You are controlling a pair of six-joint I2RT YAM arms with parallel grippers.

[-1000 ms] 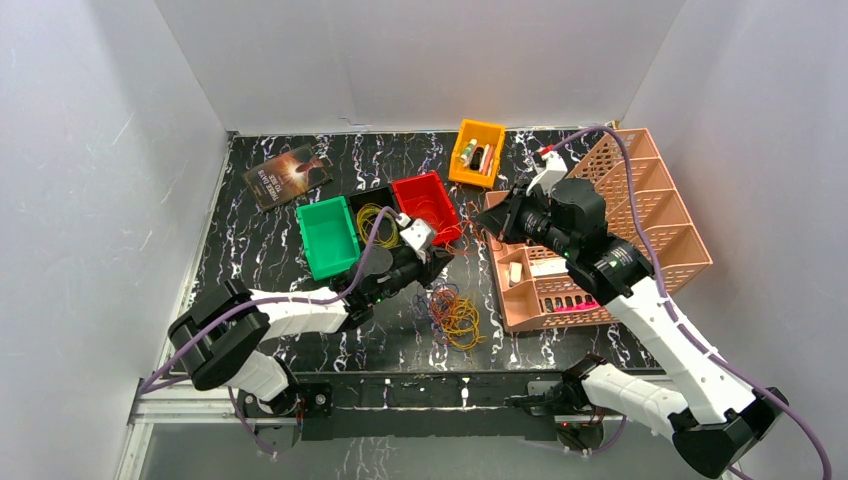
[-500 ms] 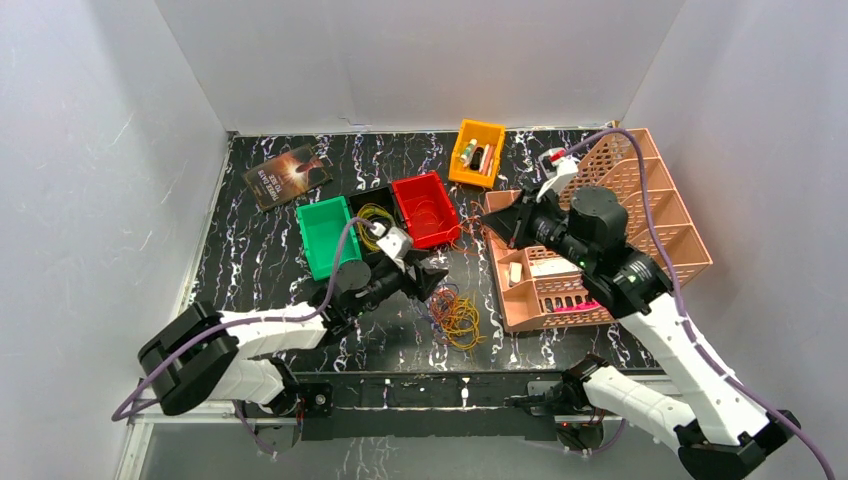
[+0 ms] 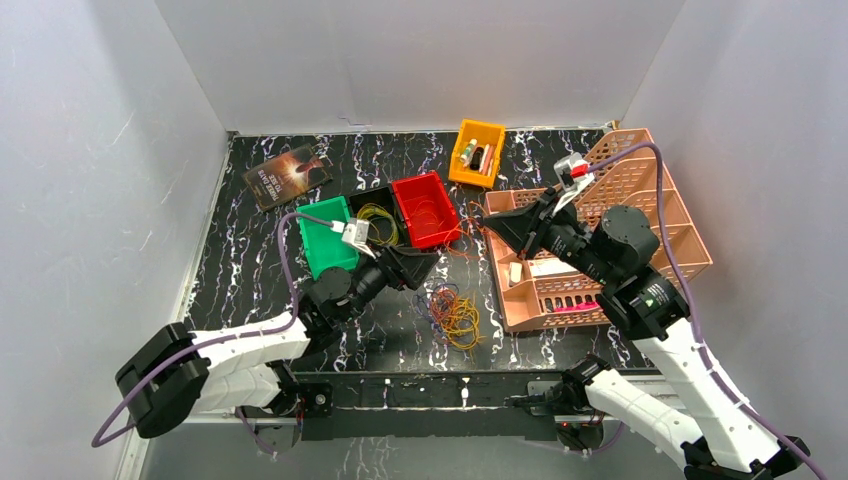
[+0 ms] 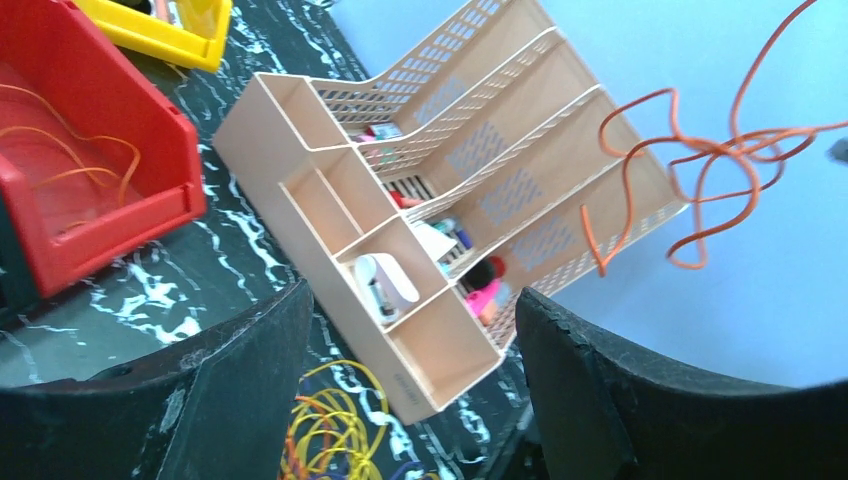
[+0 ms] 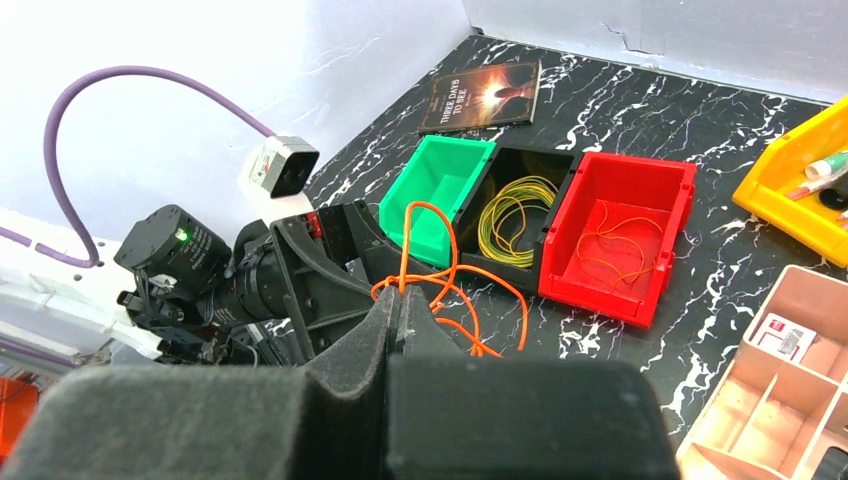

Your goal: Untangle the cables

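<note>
Two neighbours — red bin [image 3: 415,180], pink organizer [image 3: 508,300] — flank cables [image 3: 455,315].

left claw [image 4: 405,345] agape, right claw [image 5: 400,312] clamped

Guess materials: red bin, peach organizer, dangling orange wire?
Likely, by look: red bin is moulded plastic, slightly glossy, with a sheen on its walls. The peach organizer is plastic too, matte, with moulded mesh walls. The orange wire is probably plastic-coated and smooth; it holds springy loops in mid-air, core not visible.

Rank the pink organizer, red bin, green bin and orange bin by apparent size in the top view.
1. pink organizer
2. red bin and green bin, about alike
3. orange bin, smallest
</note>
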